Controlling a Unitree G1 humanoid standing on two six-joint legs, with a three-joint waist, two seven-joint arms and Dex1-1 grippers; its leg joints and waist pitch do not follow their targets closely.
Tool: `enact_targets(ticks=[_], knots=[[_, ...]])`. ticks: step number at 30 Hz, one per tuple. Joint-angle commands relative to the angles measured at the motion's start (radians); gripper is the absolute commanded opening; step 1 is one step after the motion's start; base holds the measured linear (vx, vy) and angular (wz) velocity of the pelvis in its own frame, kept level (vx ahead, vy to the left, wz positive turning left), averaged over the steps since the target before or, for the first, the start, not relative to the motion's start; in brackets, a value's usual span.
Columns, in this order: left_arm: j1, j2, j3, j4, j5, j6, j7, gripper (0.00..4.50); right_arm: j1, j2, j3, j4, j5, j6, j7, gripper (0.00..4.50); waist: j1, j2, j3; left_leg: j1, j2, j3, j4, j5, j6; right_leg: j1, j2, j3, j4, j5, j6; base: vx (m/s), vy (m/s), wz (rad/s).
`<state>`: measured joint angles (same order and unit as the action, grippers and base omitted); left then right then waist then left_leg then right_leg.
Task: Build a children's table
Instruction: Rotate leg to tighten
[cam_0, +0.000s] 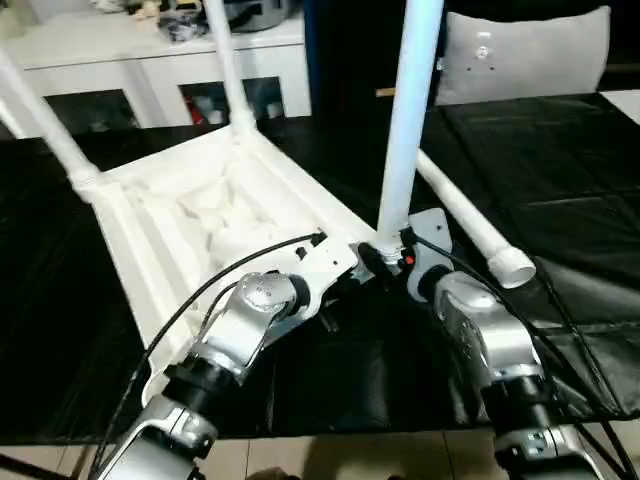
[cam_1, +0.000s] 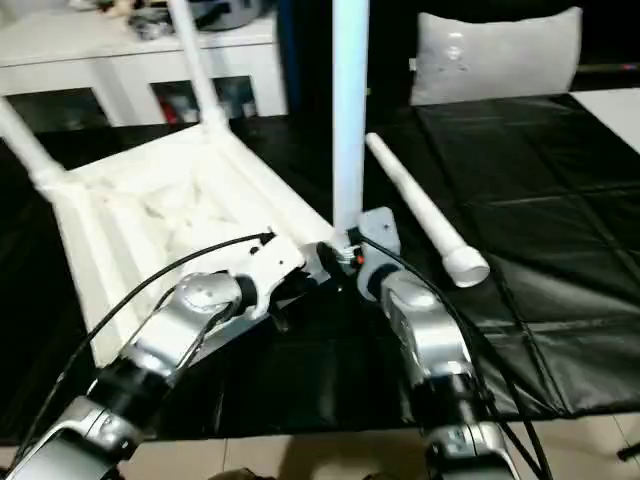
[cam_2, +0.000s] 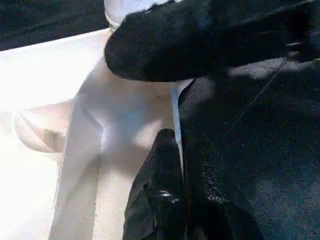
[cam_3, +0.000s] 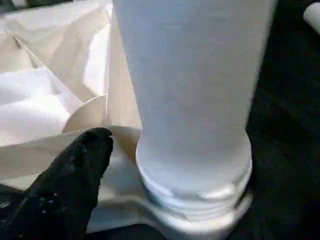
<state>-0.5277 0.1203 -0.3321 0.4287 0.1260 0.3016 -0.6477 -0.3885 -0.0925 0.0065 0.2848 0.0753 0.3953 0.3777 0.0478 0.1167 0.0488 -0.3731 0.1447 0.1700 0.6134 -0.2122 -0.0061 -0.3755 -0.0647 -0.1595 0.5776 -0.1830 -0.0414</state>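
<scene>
Tabletop (cam_0: 200, 215) lies upside-down at ten o'clock, light stiff slippery plastic, so I'd grip its rim; my left gripper (cam_2: 172, 150) is clenched empty, right gripper (cam_0: 392, 258) released around the upright leg (cam_0: 410, 120).

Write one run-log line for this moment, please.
legs standing: three | leg at near corner | fourth leg lying on mat | tabletop upside down

The upturned tabletop (cam_0: 200, 225) is white, its ribbed underside creamy in the hollows. The legs, upright (cam_0: 408, 120) and lying (cam_0: 470, 225), are white too. A black quilted cloth (cam_0: 560, 190) covers the worktable. The cushion (cam_0: 525, 55) is grey, the forearms (cam_0: 480, 330) silver, the gripper fingers (cam_2: 165, 195) black.
</scene>
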Motion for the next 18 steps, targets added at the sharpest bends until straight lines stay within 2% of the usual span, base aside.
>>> enact_targets(ticks=[1,2,4,5,6,7,8,9,11,12,13,14,15,16,17,18], knots=[[-0.033,0.004,0.024,0.000,0.001,-0.056,0.050,0.00,0.020,0.008,0.008,-0.012,0.020,0.036,0.009,4.45,0.002,-0.021,-0.056,0.008,0.104,-0.055,-0.081,-0.212,0.059,0.045,-0.132,0.088,-0.094,-0.371,-0.054,0.000,0.000,0.00],[-0.043,-0.001,0.031,0.022,0.001,-0.063,0.062,0.00,0.040,-0.001,0.000,-0.042,0.027,0.045,0.013,4.45,0.001,-0.027,-0.054,0.010,0.103,-0.054,-0.083,-0.224,0.053,0.042,-0.130,0.088,-0.099,-0.396,-0.044,0.000,0.000,0.00],[-0.070,-0.027,0.069,0.085,-0.018,-0.098,0.102,0.00,0.092,-0.034,-0.006,-0.117,0.034,0.037,0.031,4.45,0.003,-0.027,-0.051,0.016,0.100,-0.052,-0.083,-0.248,0.043,0.038,-0.131,0.088,-0.109,-0.451,-0.021,0.000,0.000,0.00],[-0.076,-0.034,0.080,0.098,-0.024,-0.107,0.110,0.27,0.105,-0.043,-0.004,-0.134,0.033,0.027,0.039,4.49,0.005,-0.028,-0.051,0.019,0.097,-0.049,-0.081,-0.250,0.043,0.035,-0.129,0.087,-0.114,-0.465,-0.011,0.000,0.000,0.00],[-0.075,-0.040,0.091,0.092,-0.040,-0.109,0.097,0.54,0.120,-0.056,0.001,-0.151,0.021,0.020,0.037,4.50,0.007,-0.029,-0.051,0.012,0.095,-0.052,-0.082,-0.243,0.044,0.041,-0.132,0.086,-0.111,-0.466,0.000,0.000,0.000,0.00],[-0.072,-0.042,0.095,0.083,-0.050,-0.108,0.085,0.54,0.129,-0.064,0.006,-0.160,0.011,0.017,0.035,4.50,0.007,-0.031,-0.052,0.005,0.096,-0.055,-0.082,-0.232,0.047,0.044,-0.134,0.084,-0.110,-0.456,0.003,0.000,0.000,0.00],[-0.064,-0.041,0.096,0.063,-0.058,-0.103,0.074,0.54,0.138,-0.069,0.002,-0.165,0.005,-0.001,0.029,4.50,0.007,-0.030,-0.060,0.006,0.101,-0.057,-0.082,-0.221,0.045,0.044,-0.135,0.085,-0.106,-0.427,-0.005,0.000,0.000,0.00],[-0.054,-0.039,0.094,0.038,-0.064,-0.104,0.064,0.72,0.146,-0.070,-0.004,-0.174,0.007,-0.015,0.026,4.50,0.010,-0.031,-0.061,0.006,0.104,-0.058,-0.081,-0.212,0.047,0.042,-0.136,0.087,-0.102,-0.400,-0.017,0.000,0.000,0.00],[-0.044,-0.038,0.094,0.016,-0.071,-0.110,0.056,0.98,0.153,-0.067,-0.014,-0.187,0.010,-0.031,0.020,4.50,0.013,-0.035,-0.065,-0.005,0.108,-0.057,-0.080,-0.151,0.073,0.045,-0.137,0.093,-0.082,-0.268,-0.065,0.000,0.000,0.00],[-0.018,-0.025,0.100,-0.040,-0.073,-0.121,0.063,0.98,0.163,-0.061,-0.026,-0.221,0.032,-0.037,0.029,4.50,0.014,-0.036,-0.067,-0.004,0.106,-0.054,-0.076,-0.135,0.080,0.044,-0.136,0.094,-0.077,-0.243,-0.074,0.000,0.000,0.00],[0.002,-0.011,0.106,-0.080,-0.076,-0.112,0.063,1.16,0.170,-0.058,-0.023,-0.246,0.040,-0.020,0.031,4.50,0.017,-0.026,-0.072,-0.011,0.107,-0.054,-0.071,-0.075,0.111,0.047,-0.137,0.095,-0.060,-0.145,-0.105,0.000,0.000,0.00],[0.002,-0.011,0.106,-0.080,-0.076,-0.112,0.063,1.16,0.170,-0.058,-0.023,-0.246,0.040,-0.020,0.031,4.50,0.017,-0.026,-0.072,-0.011,0.107,-0.054,-0.071,-0.075,0.111,0.047,-0.137,0.095,-0.060,-0.145,-0.105,0.000,0.000,0.00],[0.014,0.001,0.109,-0.104,-0.075,-0.100,0.061,1.29,0.171,-0.064,-0.009,-0.248,0.034,-0.024,0.041,4.50,0.017,-0.030,-0.074,-0.011,0.105,-0.051,-0.065,-0.042,0.132,0.045,-0.133,0.094,-0.057,-0.096,-0.112,0.000,0.000,0.00],[0.014,0.001,0.109,-0.104,-0.075,-0.100,0.061,1.29,0.171,-0.064,-0.009,-0.248,0.034,-0.024,0.041,4.50,0.021,-0.029,-0.076,-0.010,0.105,-0.050,-0.063,-0.025,0.144,0.046,-0.133,0.093,-0.053,-0.078,-0.115,0.000,0.000,0.00],[0.026,0.016,0.116,-0.127,-0.073,-0.090,0.061,1.29,0.176,-0.074,0.011,-0.255,0.023,-0.027,0.049,4.50,0.027,-0.018,-0.077,-0.009,0.102,-0.049,-0.060,-0.012,0.150,0.045,-0.132,0.091,-0.052,-0.067,-0.114,0.000,0.000,0.00],[0.044,0.035,0.128,-0.159,-0.072,-0.079,0.062,1.29,0.183,-0.077,0.027,-0.259,0.017,-0.030,0.053,4.50,0.028,-0.017,-0.079,-0.009,0.105,-0.052,-0.060,-0.007,0.150,0.045,-0.130,0.090,-0.050,-0.058,-0.113,0.000,0.000,0.00]])
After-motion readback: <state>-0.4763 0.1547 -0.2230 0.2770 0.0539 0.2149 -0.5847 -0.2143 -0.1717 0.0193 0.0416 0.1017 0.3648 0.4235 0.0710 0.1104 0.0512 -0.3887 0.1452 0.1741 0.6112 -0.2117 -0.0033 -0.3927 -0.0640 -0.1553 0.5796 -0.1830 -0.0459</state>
